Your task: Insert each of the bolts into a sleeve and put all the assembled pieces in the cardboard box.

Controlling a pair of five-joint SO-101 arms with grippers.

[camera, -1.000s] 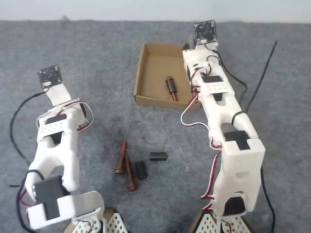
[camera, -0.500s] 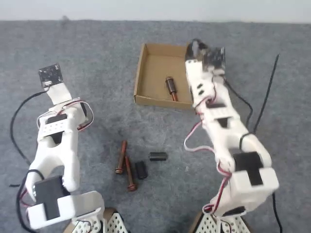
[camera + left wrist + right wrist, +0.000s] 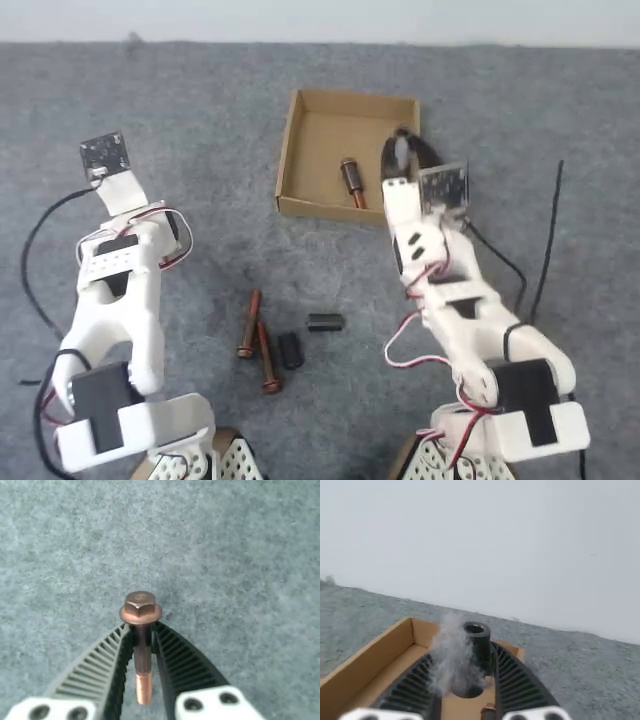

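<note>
**Carpet** (image 3: 200, 90), grey: laid over the whole table.

**Right arm** (image 3: 460, 300), white: stretched up the right half of the high view towards the box.

**Left arm** (image 3: 115, 290), white: set along the left edge of the high view.

**Cardboard box** (image 3: 288, 150), open-topped: placed at upper centre of the high view.

**Right gripper** (image 3: 404, 158): poised above the box's right wall. Its jaws are closed on a gripped sleeve (image 3: 477, 642), black and hollow, held upright with the open bore showing. A tuft of grey fluff (image 3: 450, 655) is caught on one finger.

**Left gripper** (image 3: 141, 626): held over bare carpet. Its jaws are narrowed on the shank of a gripped bolt (image 3: 142, 635), with the hex head out past the fingertips.

**Assembled piece** (image 3: 352, 180): laid on the box floor, towards the near wall.

**Loose bolts**, two, copper-coloured: upper bolt (image 3: 249, 322) and lower bolt (image 3: 266, 357) are laid close together at lower centre.

**Loose sleeves**, two, black: near sleeve (image 3: 289, 349) is set just right of the lower bolt. Far sleeve (image 3: 324, 322) is set apart, up and to the right.
</note>
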